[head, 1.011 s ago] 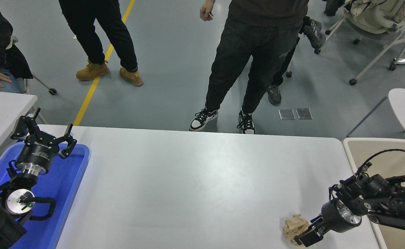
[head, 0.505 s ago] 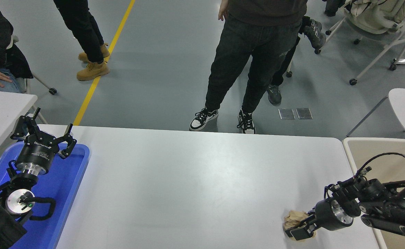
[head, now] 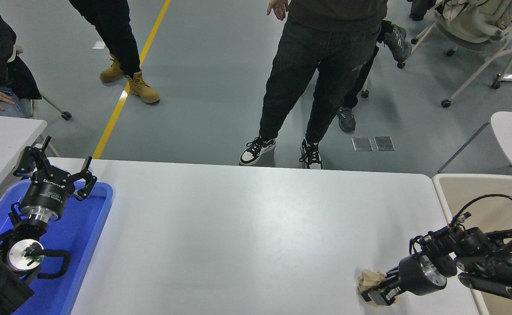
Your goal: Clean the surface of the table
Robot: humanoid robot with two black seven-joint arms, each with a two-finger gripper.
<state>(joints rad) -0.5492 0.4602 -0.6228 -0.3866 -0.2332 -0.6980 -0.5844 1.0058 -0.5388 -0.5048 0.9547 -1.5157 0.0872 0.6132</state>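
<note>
The table surface (head: 247, 227) is a wide white top with rounded corners. A crumpled brown paper ball (head: 368, 278) lies near its front right corner. My right gripper (head: 376, 286) reaches in from the right edge and is shut on this paper, which looks squeezed between the jaws, low over the tabletop. My left gripper (head: 57, 165) stays parked at the lower left above a blue tray, its fingers spread open and holding nothing.
The blue tray (head: 89, 218) sits on the table's left end. A beige bin (head: 474, 192) stands just past the right end, and a smaller white table (head: 2, 135) at far left. A person's legs (head: 308, 78) stand at the far edge; another person walks behind.
My right gripper slid left and down onto the paper ball and closed on it, squashing it smaller. The person in tan boots has walked on. The left arm has not moved.
</note>
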